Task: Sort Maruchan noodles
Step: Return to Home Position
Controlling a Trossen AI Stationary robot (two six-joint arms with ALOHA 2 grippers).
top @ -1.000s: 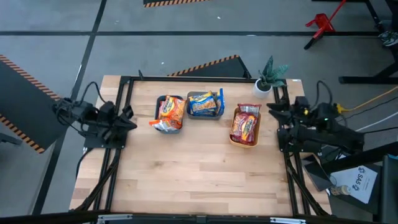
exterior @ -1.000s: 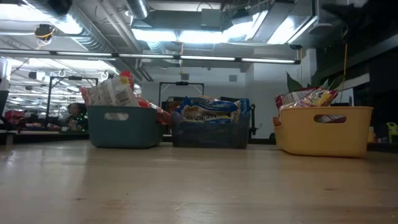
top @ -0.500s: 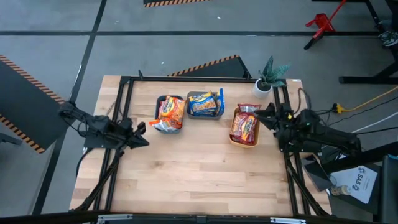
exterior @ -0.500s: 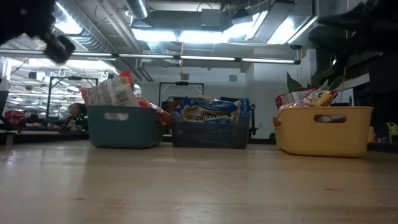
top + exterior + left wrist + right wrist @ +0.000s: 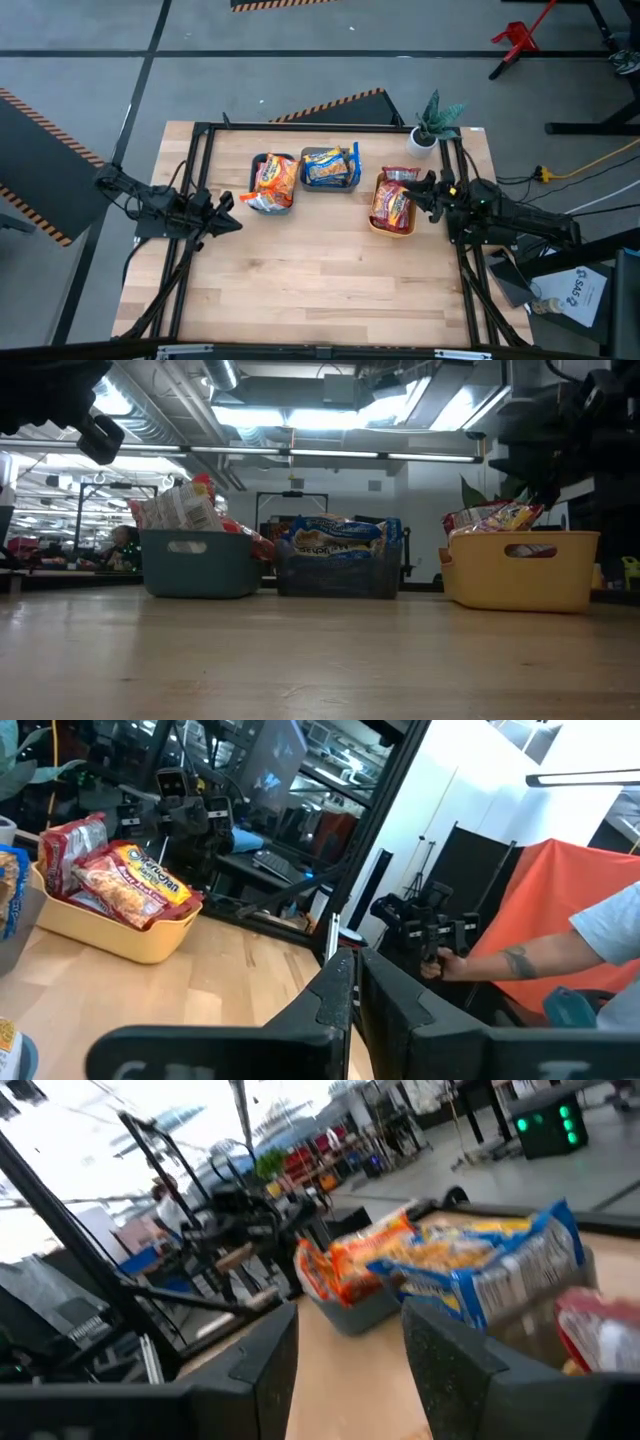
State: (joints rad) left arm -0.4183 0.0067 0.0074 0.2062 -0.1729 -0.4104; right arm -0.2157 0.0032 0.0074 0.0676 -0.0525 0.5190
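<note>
Grey concrete floor surrounds one pale wooden bench. From above, three trays line its 12 o'clock half, and all the Maruchan noodles lie inside them: orange packets in the teal tray toward 11 o'clock, one silvery packet drooping over its rim; yellow-and-blue ones in the grey tray at 12; red ones in the yellow tray toward 2. The heaps overlap too much for a packet count. One potted plant stands at the 1 o'clock corner. The left claw hangs at 9 o'clock, the right claw at 3, just beside the yellow tray. At bench height, the three trays stand in a row, packets rising above every rim. The left wrist view shows that claw's fingers drawn together, and at least two red packets in the yellow tray. The right wrist view shows its fingers spread apart.
</note>
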